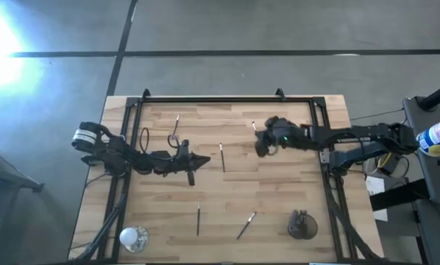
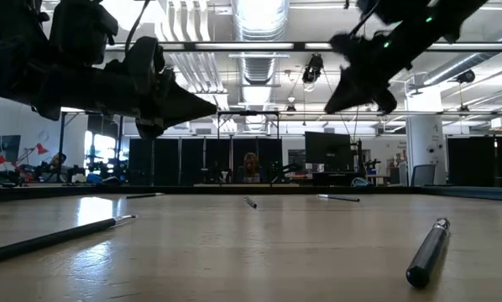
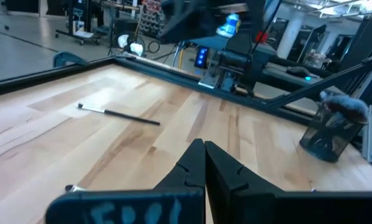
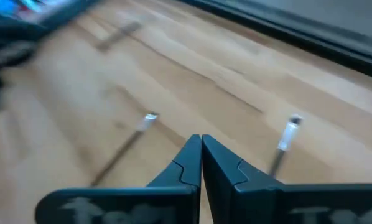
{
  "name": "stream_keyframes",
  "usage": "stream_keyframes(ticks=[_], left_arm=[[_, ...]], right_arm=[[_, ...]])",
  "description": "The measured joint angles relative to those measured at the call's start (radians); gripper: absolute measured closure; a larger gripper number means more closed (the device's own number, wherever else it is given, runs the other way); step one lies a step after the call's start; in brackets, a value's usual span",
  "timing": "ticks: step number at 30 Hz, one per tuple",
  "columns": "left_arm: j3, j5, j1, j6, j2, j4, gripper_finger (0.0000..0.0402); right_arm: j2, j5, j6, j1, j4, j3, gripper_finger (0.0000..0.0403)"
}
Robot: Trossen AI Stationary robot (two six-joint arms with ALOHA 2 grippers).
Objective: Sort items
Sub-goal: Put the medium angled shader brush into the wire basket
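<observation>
On the wooden table (image 1: 279,202), five slim brush-like sticks lie loose in the high view, well apart from one another. One lies at the far left (image 1: 177,122), pale-tipped. One lies at the far right (image 1: 254,127), just beside the right gripper. One sits near the middle (image 1: 222,157), running near to far. Two lie toward the near edge: a dark one (image 1: 198,219) left of centre, and a slanted one (image 1: 246,225) with a pale tip to its right.

There are two cups, both at the near edge. The shiny silver cup (image 1: 133,237) stands at the near left corner. The dark mesh cup (image 1: 302,224) stands at the near right, and in the left wrist view it (image 3: 328,134) holds a fluffy grey brush head (image 3: 344,106) sticking up above its rim.

The left gripper (image 1: 204,159) hangs above the table left of centre, its fingers (image 3: 192,165) pressed together with nothing between them. The right gripper (image 1: 261,148) hangs above the far right part of the table, its fingers (image 4: 189,158) likewise closed and empty; two pale-tipped sticks (image 4: 139,127) (image 4: 287,137) lie on the wood beyond it.

In the low view two sticks lie close to the camera, one at the left (image 2: 54,237) and one at the right (image 2: 428,250).
</observation>
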Motion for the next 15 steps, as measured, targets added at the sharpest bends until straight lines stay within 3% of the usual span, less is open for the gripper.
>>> stream_keyframes(ticks=[6,15], left_arm=[[-0.014,-0.001,0.008,-0.002,0.000,-0.002,0.0401],[-0.022,-0.002,0.010,-0.004,0.000,0.000,0.0401]], right_arm=[[0.178,-0.074,0.030,-0.120,-0.054,0.069,0.0380],[0.463,-0.065,0.095,-0.242,-0.219,0.245,0.0292]])
